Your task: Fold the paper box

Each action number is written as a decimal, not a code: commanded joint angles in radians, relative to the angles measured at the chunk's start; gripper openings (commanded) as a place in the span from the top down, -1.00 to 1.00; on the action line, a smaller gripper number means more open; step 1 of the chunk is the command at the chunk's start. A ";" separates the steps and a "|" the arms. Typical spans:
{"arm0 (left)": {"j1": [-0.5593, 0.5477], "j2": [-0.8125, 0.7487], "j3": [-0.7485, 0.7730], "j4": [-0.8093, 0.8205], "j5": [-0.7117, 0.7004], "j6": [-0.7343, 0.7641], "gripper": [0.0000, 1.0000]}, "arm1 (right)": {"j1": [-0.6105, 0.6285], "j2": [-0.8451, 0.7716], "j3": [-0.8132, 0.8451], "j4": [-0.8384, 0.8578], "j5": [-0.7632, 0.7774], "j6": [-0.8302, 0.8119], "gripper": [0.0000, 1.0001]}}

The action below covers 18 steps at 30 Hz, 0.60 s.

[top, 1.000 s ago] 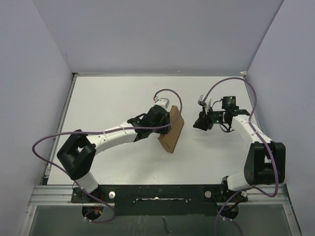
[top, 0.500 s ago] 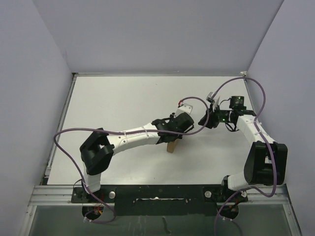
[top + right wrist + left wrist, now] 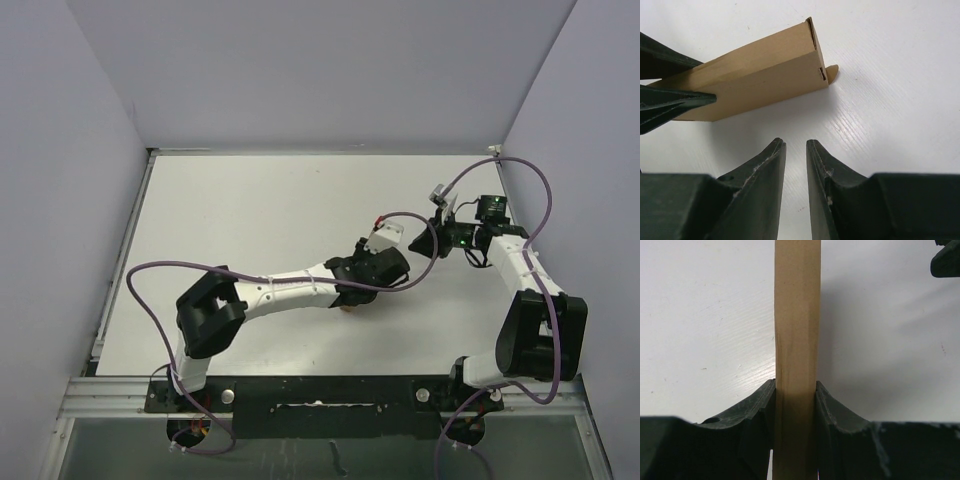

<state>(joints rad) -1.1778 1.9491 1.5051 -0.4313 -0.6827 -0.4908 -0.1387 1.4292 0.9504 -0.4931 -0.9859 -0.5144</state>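
Note:
The paper box [image 3: 755,75] is a slim, formed brown cardboard box, held on edge above the white table. In the left wrist view the paper box [image 3: 797,335] runs straight up the frame, and my left gripper [image 3: 795,390] is shut on its narrow thickness. From above, the left gripper [image 3: 368,280] covers nearly all of the paper box [image 3: 347,304]; only a small brown corner shows. My right gripper [image 3: 795,143] hovers just short of the box's free end, jaws narrowly apart with nothing between them. In the top view the right gripper [image 3: 422,245] is just right of the left one.
The white table [image 3: 250,210] is walled on the left, back and right. The left arm [image 3: 280,290] stretches low across the middle, with its purple cable [image 3: 150,275] looping beside it. The right gripper's tip [image 3: 946,260] shows at the left wrist view's top right corner.
The left arm has swung right and towards the near edge, carrying the box, which is now mostly hidden beneath it. The right gripper has shifted slightly right.

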 commanded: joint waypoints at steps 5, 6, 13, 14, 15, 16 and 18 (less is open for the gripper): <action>0.017 0.039 -0.112 -0.127 0.078 -0.038 0.56 | -0.020 -0.048 0.013 0.023 -0.067 0.006 0.50; 0.030 0.000 -0.143 -0.078 0.102 -0.023 0.56 | -0.021 -0.050 0.012 0.022 -0.072 0.005 0.49; 0.219 -0.323 -0.461 0.412 0.481 0.039 0.57 | -0.020 -0.059 0.008 0.001 -0.109 -0.025 0.47; 0.251 -0.369 -0.501 0.470 0.569 0.041 0.57 | -0.019 -0.058 0.005 -0.004 -0.121 -0.029 0.45; 0.284 -0.389 -0.531 0.517 0.614 0.040 0.58 | -0.018 -0.057 0.003 -0.005 -0.135 -0.033 0.44; 0.317 -0.418 -0.561 0.558 0.705 0.040 0.58 | -0.017 -0.056 0.000 -0.007 -0.146 -0.035 0.44; 0.384 -0.449 -0.603 0.623 0.832 0.026 0.59 | -0.006 -0.051 -0.006 -0.007 -0.158 -0.031 0.41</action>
<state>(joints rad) -0.8867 1.5856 0.9802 0.0193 -0.1959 -0.4839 -0.1516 1.4078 0.9501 -0.4961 -1.0657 -0.5282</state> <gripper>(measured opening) 0.289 0.282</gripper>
